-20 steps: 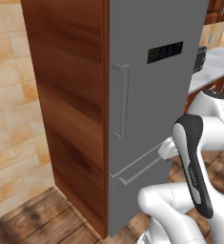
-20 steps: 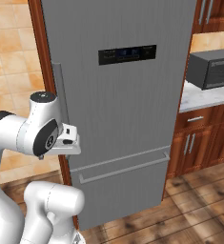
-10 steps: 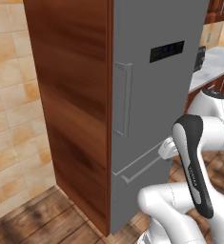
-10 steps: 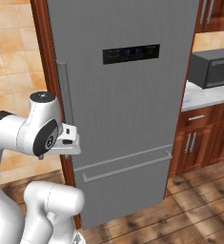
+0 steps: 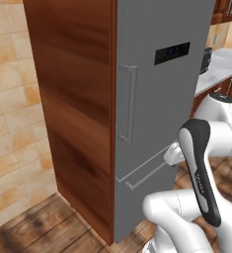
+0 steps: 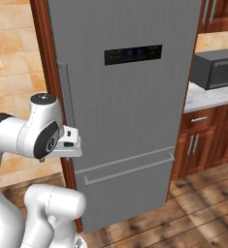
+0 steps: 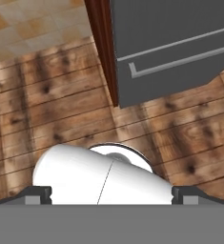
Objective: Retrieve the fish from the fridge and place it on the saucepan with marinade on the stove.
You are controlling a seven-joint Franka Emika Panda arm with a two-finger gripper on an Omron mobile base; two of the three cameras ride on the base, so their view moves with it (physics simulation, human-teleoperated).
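- Hand view: gripper (image 7: 111, 194) points down at the wood floor (image 7: 46, 105); the two dark finger tips (image 7: 37, 194) sit far apart at 7 and 5 o'clock of the frame, so the jaws stand wide open with nothing between them.
- Fridge (image 7: 170, 43) lies at 1 o'clock from the gripper in the hand view, well apart; bottom drawer with its bar pull (image 7: 180, 64) visible, brown side panel (image 7: 103, 47) edging it at 12 o'clock.
- Arm folded close over the base. In the left base view the dark-striped forearm (image 5: 201, 178) stands near upright at 4 o'clock of the frame, the hand (image 5: 173, 154) tucked just beside the fridge front at drawer height.
- Right base view: the elbow joint (image 6: 40, 135) at 9 o'clock, the hand (image 6: 69, 145) jutting toward 3 o'clock, just below the vertical handle (image 6: 66, 101).
- Fridge door (image 6: 130, 97) is shut; dark display panel (image 6: 133, 54) at 12 o'clock.
- Fish cannot be seen; its place cannot be told.
- Farther back, at 2 o'clock in the right base view: microwave (image 6: 216, 70) on a pale counter (image 6: 203, 97), wood cabinets (image 6: 207, 140) under it.
- Tan tiled wall (image 5: 14, 123) at 9 o'clock in the left base view.
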